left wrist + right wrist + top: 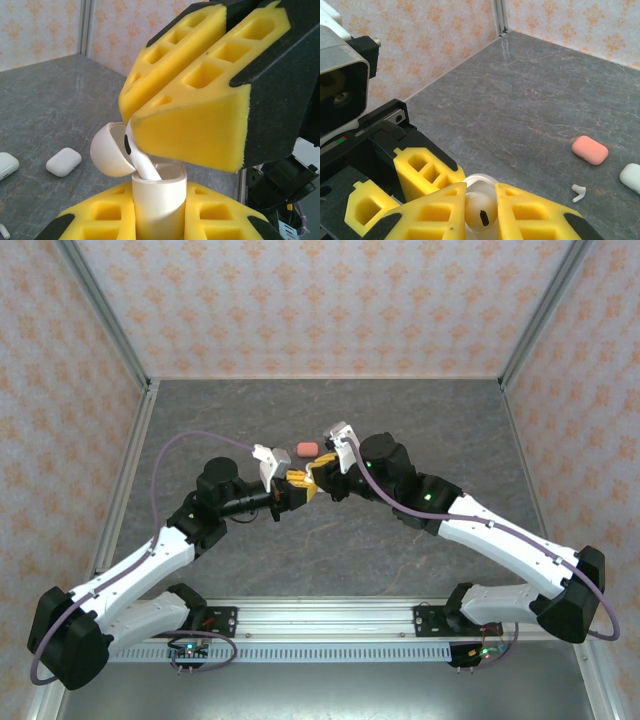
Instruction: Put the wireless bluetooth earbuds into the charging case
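The earbud [145,169] looked tiny, light and slippery. The right end effector [480,194] pinched its round head; the left end effector [159,192] squeezed the case [158,212].

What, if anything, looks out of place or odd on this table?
Nothing looks broken or spilled. One loose white earbud lies on the grey table near the closed pink case, outside any case. The gripped earbud in the right claw leans at a slant into the open white case.
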You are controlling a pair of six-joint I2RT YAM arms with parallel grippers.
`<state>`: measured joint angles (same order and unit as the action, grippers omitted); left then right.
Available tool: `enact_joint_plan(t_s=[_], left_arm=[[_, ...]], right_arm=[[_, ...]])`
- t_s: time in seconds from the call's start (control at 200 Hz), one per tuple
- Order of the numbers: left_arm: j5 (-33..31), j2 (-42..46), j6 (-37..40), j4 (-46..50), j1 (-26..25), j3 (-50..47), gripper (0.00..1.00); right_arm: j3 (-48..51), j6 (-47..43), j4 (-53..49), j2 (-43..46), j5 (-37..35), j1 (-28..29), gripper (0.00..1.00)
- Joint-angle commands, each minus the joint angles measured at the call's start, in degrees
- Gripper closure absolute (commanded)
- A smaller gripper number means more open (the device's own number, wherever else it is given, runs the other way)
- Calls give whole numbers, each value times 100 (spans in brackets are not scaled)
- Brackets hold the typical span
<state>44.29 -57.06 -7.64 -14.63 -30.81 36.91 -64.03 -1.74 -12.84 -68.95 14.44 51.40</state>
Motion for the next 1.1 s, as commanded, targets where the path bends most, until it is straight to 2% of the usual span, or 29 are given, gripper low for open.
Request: enact_joint_plan(t_s=[0.0, 0.21, 0.41, 0.566, 0.691, 0.841, 1.096], left_arm=[[-7, 46, -36, -323, -40, 98, 100], [17, 10, -49, -355, -43, 115, 100], [53, 11, -46, -365, -47, 129, 100], [44, 24, -17, -333, -47, 117, 100], [28, 41, 6, -328, -46, 87, 100], [-17, 96, 12, -390, -45, -5, 100], [-181, 504, 61, -470, -45, -222, 100]], right_arm=[[151, 35, -121, 82, 24, 46, 82], [198, 143, -75, 77, 181, 45, 82], [83, 226, -75, 83, 262, 46, 78], [-198, 227, -372, 85, -20, 41, 70], [-418, 284, -517, 331, -186, -48, 59], [-573, 600, -669, 472, -11, -464, 55], [-286, 1400, -972, 397, 156, -1621, 53]])
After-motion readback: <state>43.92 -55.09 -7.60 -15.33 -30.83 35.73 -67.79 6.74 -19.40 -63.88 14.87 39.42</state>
